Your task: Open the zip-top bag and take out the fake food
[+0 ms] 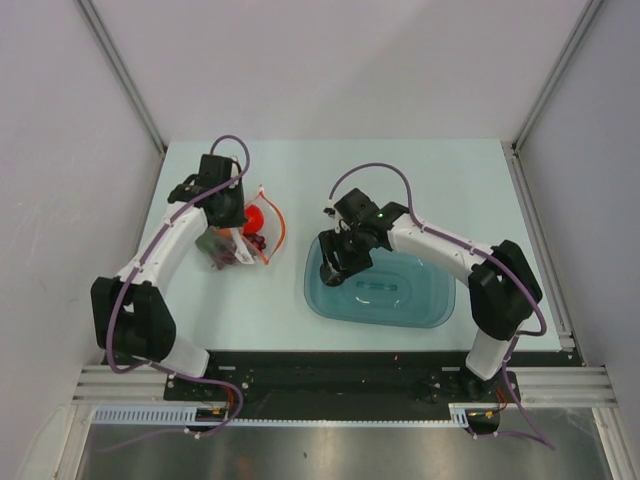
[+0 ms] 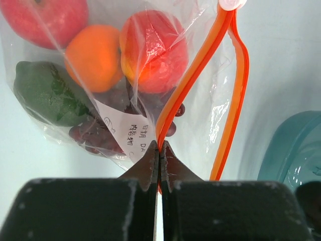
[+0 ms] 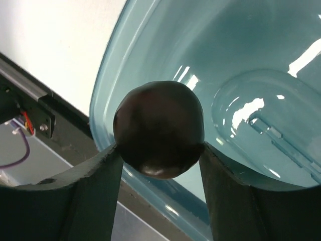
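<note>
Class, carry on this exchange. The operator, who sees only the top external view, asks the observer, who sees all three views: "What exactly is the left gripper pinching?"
Observer: The left gripper is shut on the orange zip strip of the zip-top bag.
Operator: Is anything in the right one?
Observer: The right gripper has a dark fruit between its fingers, above the rim of the teal tub.
Operator: What is inside the bag?
Observer: Two red fruits, an orange, a green one and grapes.
</note>
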Robot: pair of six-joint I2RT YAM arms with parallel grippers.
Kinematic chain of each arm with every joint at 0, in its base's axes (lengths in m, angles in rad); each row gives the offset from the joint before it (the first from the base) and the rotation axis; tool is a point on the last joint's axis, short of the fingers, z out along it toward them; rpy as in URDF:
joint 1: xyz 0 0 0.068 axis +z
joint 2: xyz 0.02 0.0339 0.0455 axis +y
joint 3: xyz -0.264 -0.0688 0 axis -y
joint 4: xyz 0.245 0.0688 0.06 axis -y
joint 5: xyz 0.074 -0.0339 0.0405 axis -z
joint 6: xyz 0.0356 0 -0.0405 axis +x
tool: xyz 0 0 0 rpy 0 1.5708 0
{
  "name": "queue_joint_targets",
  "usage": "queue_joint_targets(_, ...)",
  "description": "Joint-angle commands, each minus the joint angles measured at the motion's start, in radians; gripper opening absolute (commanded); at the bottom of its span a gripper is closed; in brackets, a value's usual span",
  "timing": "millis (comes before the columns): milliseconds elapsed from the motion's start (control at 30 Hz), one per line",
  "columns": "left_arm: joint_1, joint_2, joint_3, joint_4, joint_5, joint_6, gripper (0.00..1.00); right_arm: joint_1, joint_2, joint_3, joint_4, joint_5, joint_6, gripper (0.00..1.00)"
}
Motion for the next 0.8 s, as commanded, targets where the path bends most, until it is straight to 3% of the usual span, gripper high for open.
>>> queue_joint_targets(0,0.007,-0.063,-0.012,0.017,0.023,0.012,0.00,0.009,0.021,-0.016,0.051,0.057,0.022,0.75)
queue_joint_targets(133,0.007,-0.103,-0.046,0.024,0.025,0.020,0.00,0.029,0.032,-0.024,0.036,0.081,0.033,0.91)
queue_joint_targets(367,0.007,-0.134,-0.057,0.018,0.025,0.030,0.00,0.054,-0.048,-0.022,0.127,0.161,0.027,0.95)
queue_joint_targets(467,0.008,-0.149,-0.064,0.021,0.025,0.029,0.00,0.085,-0.065,-0.014,0.277,0.151,0.001,0.92)
queue_joint_targets(633,0.008,-0.157,-0.063,0.020,0.023,0.030,0.00,0.091,0.021,0.056,0.488,0.196,0.059,0.76)
queue_joint_targets(767,0.007,-0.158,-0.055,0.024,0.031,0.030,0.00,0.091,0.212,0.260,0.450,0.177,0.133,0.62)
